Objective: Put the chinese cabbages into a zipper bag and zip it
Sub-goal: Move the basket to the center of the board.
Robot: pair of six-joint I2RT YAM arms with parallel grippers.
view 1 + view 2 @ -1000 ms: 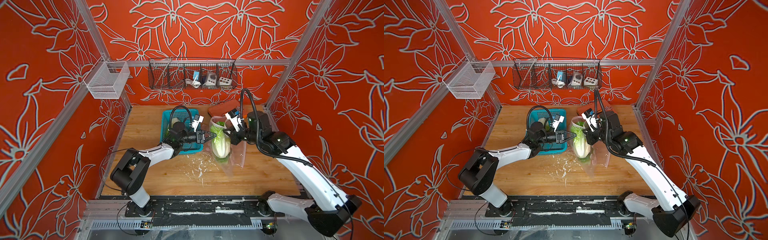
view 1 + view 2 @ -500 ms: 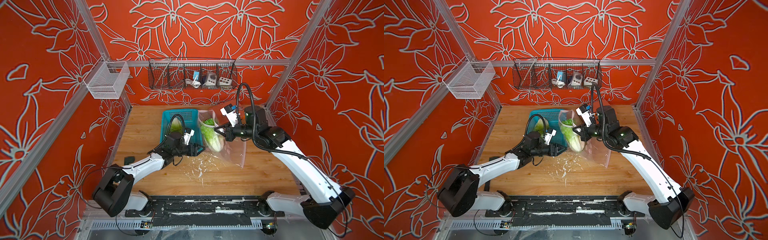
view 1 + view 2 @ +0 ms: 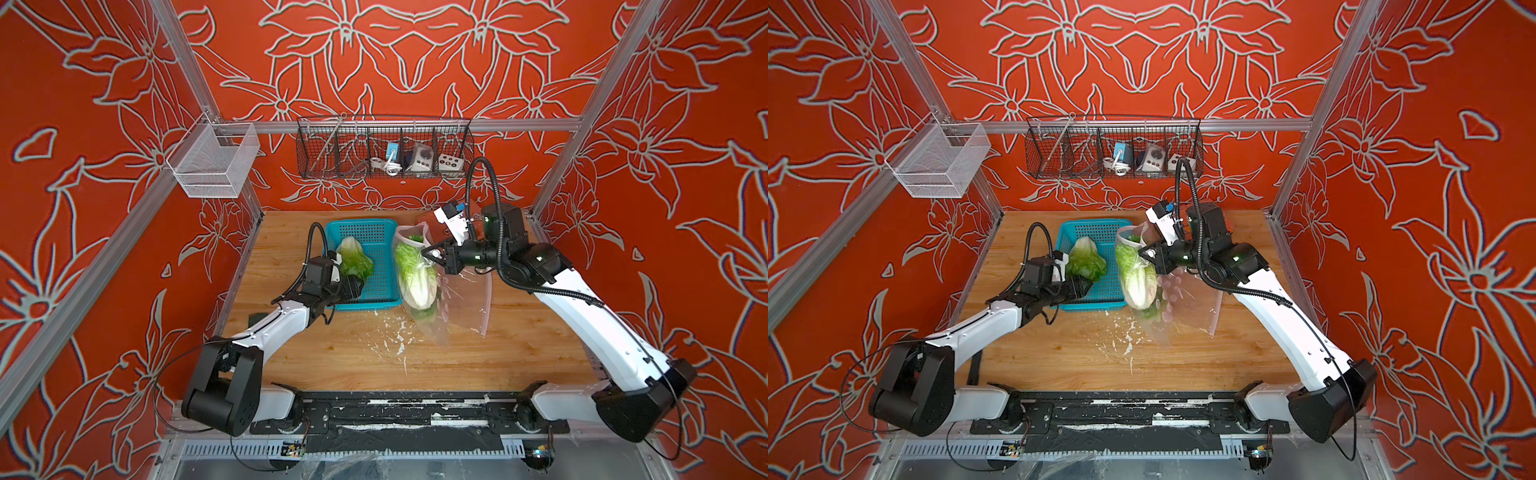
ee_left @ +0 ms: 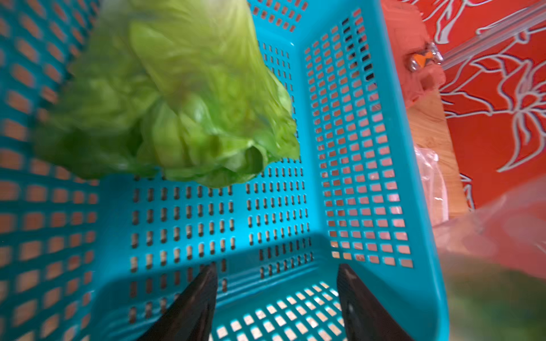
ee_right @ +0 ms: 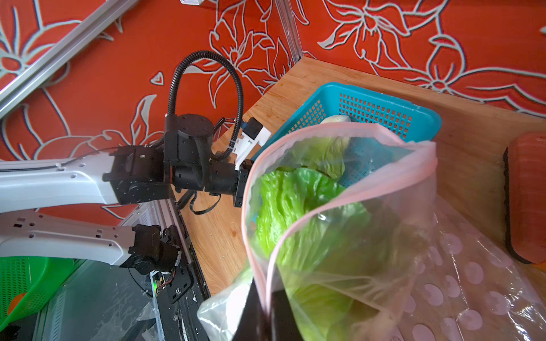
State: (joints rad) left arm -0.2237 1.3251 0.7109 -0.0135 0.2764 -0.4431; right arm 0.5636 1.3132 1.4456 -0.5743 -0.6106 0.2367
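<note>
A clear zipper bag (image 3: 461,307) with a pink zip rim (image 5: 339,130) hangs from my right gripper (image 3: 430,254), which is shut on the rim near its mouth (image 5: 266,290). Inside it a chinese cabbage (image 3: 415,274) stands with its white base down and its leaves up (image 5: 295,206); more green shows below it. Another cabbage (image 3: 353,259) lies in the teal basket (image 3: 380,232), left of the bag. My left gripper (image 3: 357,289) is open and empty over the basket's near end (image 4: 276,267), just short of that cabbage's leaf tips (image 4: 177,97).
A red-brown block (image 3: 432,220) lies at the back, behind the right wrist. Polka-dotted clear plastic (image 5: 472,280) is spread on the table under the bag. White scraps (image 3: 395,332) litter the wood. A black wire rack (image 3: 384,149) and a white mesh basket (image 3: 214,162) hang on the frame.
My left gripper drew back from the bag's mouth and has come to the basket's near end. The right gripper kept its hold while the bag rose and swung towards the basket.
</note>
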